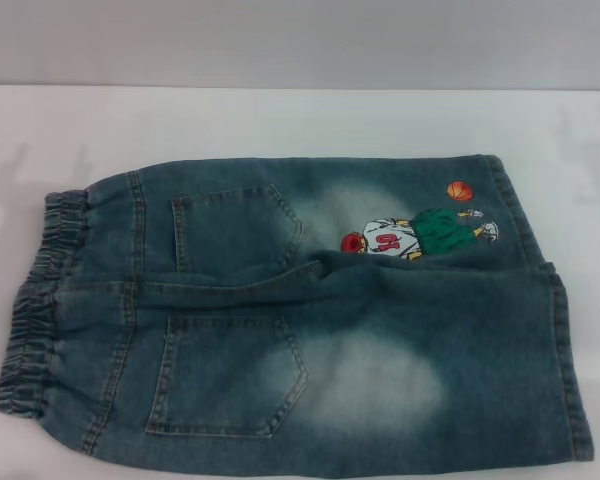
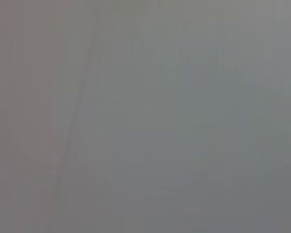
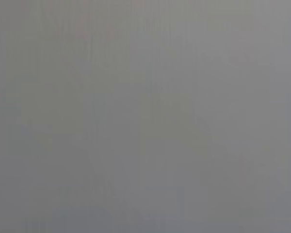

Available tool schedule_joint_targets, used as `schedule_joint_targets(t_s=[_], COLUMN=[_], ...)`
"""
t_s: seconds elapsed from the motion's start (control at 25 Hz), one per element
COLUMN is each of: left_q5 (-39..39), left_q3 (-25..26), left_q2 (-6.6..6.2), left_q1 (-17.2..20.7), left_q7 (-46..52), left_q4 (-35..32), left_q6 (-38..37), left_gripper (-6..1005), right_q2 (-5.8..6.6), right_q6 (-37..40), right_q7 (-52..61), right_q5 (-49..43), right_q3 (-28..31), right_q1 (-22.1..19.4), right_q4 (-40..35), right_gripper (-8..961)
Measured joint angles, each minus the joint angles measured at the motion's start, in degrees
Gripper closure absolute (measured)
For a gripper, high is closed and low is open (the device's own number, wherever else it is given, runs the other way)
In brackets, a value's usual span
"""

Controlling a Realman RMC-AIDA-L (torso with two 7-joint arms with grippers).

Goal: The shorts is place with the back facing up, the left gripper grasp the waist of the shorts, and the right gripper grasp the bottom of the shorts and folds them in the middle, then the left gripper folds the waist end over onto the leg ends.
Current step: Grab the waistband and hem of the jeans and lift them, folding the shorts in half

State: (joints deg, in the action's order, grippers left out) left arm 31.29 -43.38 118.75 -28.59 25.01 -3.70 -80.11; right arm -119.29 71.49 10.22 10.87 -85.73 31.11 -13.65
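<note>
Blue denim shorts (image 1: 310, 320) lie flat on the white table (image 1: 280, 120) in the head view, back side up with two back pockets showing. The elastic waist (image 1: 40, 300) is at the left. The leg ends (image 1: 560, 330) are at the right. A cartoon basketball player patch (image 1: 415, 235) and a small basketball (image 1: 461, 190) decorate the far leg. Neither gripper appears in the head view. Both wrist views show only a plain grey surface.
The table's far edge (image 1: 300, 86) meets a grey wall behind. Bare white tabletop stretches beyond the shorts and to their left. The shorts' near side runs close to the bottom of the head view.
</note>
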Motion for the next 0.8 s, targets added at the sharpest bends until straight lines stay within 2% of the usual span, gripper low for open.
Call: schedule_joint_targets(t_s=[0.32, 0.56, 0.8], left_q5=[-0.4, -0.6, 1.8], left_q3=[2.1, 6.0, 4.8], left_q2=[-0.19, 0.02, -0.30], left_q1=[-0.3, -0.3, -2.5], left_q7=[0.1, -0.1, 2.1], left_q4=[0.8, 1.2, 1.2], left_q6=[0.1, -0.3, -0.1], left_gripper=[172, 186, 199], right_q2=[-0.14, -0.15, -0.08], right_q6=[-0.1, -0.6, -1.8], right_q7=[0.0, 0.1, 0.6], right_q5=[0.2, 1.4, 1.6], right_q3=[0.2, 0.3, -0.2], right_q1=[1.1, 1.4, 2.1], right_q4=[0.3, 0.5, 1.0], right_gripper=[395, 395, 395])
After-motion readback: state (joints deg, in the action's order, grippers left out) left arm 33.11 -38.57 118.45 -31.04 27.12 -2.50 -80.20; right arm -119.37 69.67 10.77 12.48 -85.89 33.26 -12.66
